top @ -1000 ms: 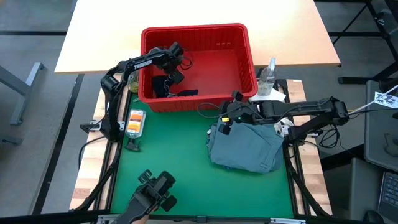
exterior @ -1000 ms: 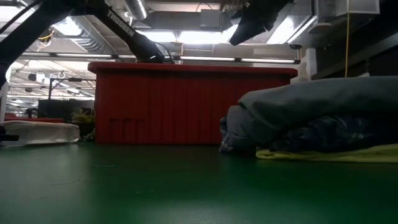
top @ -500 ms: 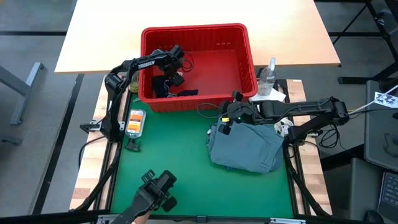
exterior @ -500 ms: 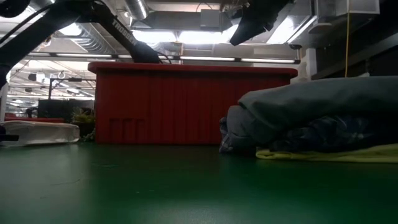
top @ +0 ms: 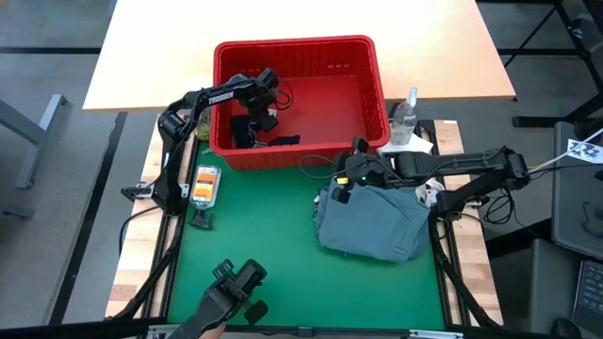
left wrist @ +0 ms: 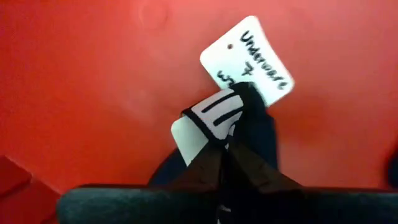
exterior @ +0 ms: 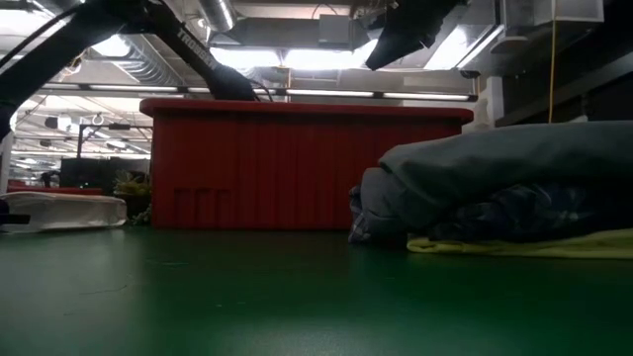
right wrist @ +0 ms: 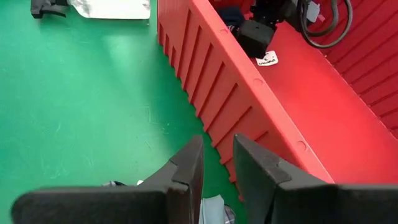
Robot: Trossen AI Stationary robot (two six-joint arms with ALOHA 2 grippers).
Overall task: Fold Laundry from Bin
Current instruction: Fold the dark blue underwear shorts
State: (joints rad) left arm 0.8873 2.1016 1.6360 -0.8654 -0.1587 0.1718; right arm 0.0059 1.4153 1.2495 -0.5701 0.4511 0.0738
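Green mat (top: 264,235) over a work table, with a pale tabletop beyond.

Item: bin (top: 377,85), red, slotted walls, standing at the far edge of the mat. Contents: one dark navy garment (top: 267,140) in the bin's left near corner, with a white handwritten tag (left wrist: 249,59) attached.

Item: left gripper (top: 254,124), reaching down into the bin from the left. The wrist view shows its fingers pinched together on a fold of the dark navy garment, just beside the tag. Garment lies directly under this gripper; the rest trails toward the bin's near wall, with its long axis roughly along that wall, though the heap is too crumpled to be sure.

Item: right gripper (right wrist: 216,163), above the mat just outside the bin's near wall, fingers a little apart, nothing between them. It is farther from the navy garment, with the wall between.

Item: folded stack on the mat's right side, grey-blue garment (top: 372,221) on top, plaid shirt (exterior: 524,220) beneath, yellow garment (exterior: 514,246) lowest.

Judgement: the lift belongs to the left arm, straight up and toward the mat.
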